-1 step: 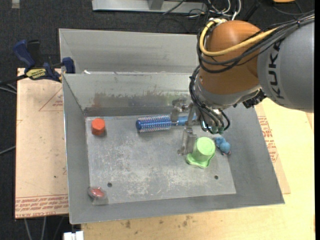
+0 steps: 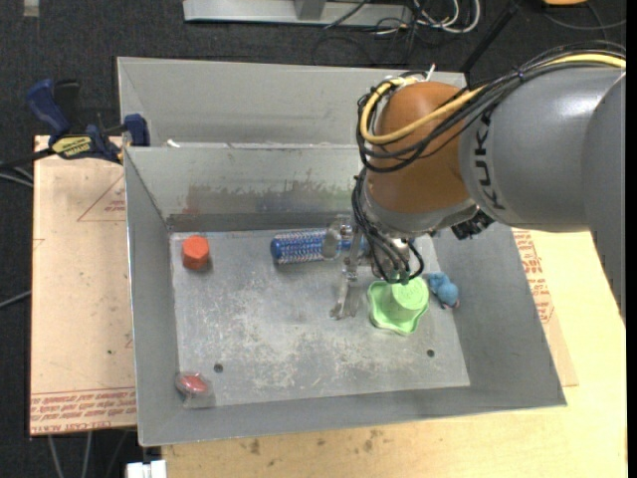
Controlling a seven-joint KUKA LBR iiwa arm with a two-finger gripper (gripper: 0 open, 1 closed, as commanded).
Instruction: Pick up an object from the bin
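Green cup (image 2: 396,309) — just beside jaws

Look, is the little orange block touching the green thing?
No, the orange block sits far to the left, well apart from the green thing on the right.

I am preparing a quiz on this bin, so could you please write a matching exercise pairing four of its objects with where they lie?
Things:
1. orange block
2. blue ridged roller
3. green cup
4. pink lump

Places:
A. lower left corner of the floor
B. just right of the gripper
C. by the back wall, near its middle
D. by the back wall, at the left

Pairs: 1-D, 2-C, 3-B, 4-A.
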